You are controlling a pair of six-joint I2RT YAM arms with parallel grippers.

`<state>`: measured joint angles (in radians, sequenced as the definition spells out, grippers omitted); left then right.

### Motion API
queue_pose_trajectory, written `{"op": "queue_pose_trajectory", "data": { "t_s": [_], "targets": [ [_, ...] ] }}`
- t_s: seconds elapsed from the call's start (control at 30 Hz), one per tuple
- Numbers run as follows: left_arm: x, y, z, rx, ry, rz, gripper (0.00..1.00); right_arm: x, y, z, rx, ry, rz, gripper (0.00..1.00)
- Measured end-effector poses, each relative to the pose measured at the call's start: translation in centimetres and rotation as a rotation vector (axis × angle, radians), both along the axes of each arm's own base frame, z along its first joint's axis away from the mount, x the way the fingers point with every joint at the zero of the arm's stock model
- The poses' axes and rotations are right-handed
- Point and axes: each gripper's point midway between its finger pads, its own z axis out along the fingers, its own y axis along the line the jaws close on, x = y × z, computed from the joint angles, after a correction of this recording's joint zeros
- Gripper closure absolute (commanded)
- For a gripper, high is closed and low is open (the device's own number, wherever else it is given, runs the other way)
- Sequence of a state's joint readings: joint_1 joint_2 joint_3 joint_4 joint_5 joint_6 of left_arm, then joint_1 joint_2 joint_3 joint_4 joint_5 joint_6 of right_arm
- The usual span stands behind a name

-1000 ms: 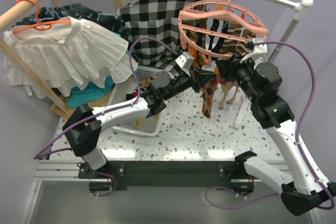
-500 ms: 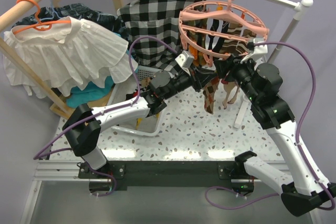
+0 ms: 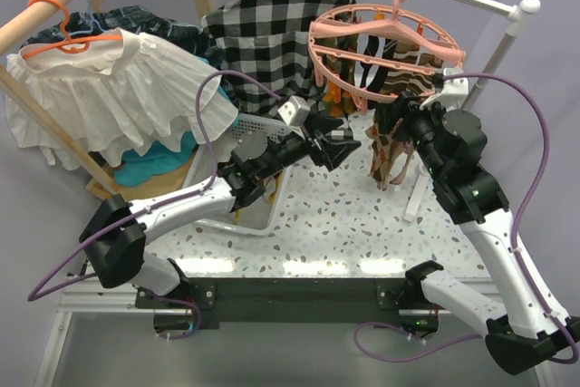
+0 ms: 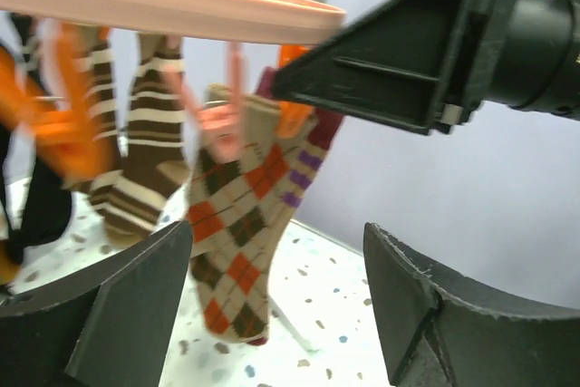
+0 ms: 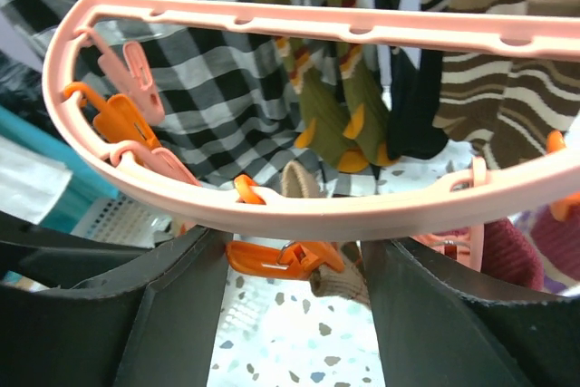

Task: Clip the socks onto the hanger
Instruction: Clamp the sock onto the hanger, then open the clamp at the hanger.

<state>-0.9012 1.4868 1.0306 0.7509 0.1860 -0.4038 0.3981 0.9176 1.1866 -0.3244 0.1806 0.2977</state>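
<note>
The salmon-pink ring hanger (image 3: pixel 381 38) hangs from the rail with several socks clipped under it. An argyle sock (image 3: pixel 390 153) in tan, orange and brown dangles from its near rim. My left gripper (image 3: pixel 349 153) stands open just left of that sock, touching nothing. In the left wrist view the argyle sock (image 4: pixel 240 224) hangs from an orange clip ahead of my open gripper (image 4: pixel 276 314), beside a brown striped sock (image 4: pixel 136 160). My right gripper (image 5: pixel 294 314) is open under the hanger rim (image 5: pixel 317 210). Between its fingers an orange clip (image 5: pixel 281 258) grips a tan sock cuff (image 5: pixel 340 280).
A black-and-white checked shirt (image 3: pixel 263 33) hangs behind the hanger. A white mesh basket (image 3: pixel 258 129) stands on the speckled table (image 3: pixel 335 224) under my left arm. A white frilled garment (image 3: pixel 118 88) on an orange coat hanger fills the left. The metal rail's post (image 3: pixel 503 47) is at right.
My left gripper opened, let go of the argyle sock and drew back to the left. The sock swung right and now hangs free. My right gripper opened around the orange clip.
</note>
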Motion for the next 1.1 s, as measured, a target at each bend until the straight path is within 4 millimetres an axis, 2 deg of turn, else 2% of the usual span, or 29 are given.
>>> {"op": "queue_pose_trajectory", "data": {
  "t_s": [0.17,0.3,0.5,0.7,0.83,1.1],
  "targets": [
    [2.0,3.1,-0.3,0.023,-0.01,0.041,0.12,0.0,-1.2,-0.1,-0.013,0.001,-0.065,0.37],
    [2.9,3.8,-0.9,0.06,-0.024,0.035,0.13,0.0,-1.8,-0.1,-0.021,0.003,-0.089,0.37],
    [2.5,1.1,-0.4,0.068,-0.046,-0.089,0.18,0.0,-1.8,-0.1,-0.028,0.002,-0.089,0.37],
    [1.4,-1.6,-1.3,0.061,-0.03,-0.163,0.22,-0.3,-1.9,0.2,-0.035,-0.011,-0.087,0.36],
    [0.7,-2.6,-1.3,0.038,-0.016,-0.17,0.24,-0.5,-2.0,0.4,-0.038,-0.017,-0.084,0.36],
    [2.7,-3.3,0.8,-0.034,-0.037,-0.086,0.29,-0.5,-1.8,0.4,-0.038,-0.018,-0.071,0.36]
  ]
}}
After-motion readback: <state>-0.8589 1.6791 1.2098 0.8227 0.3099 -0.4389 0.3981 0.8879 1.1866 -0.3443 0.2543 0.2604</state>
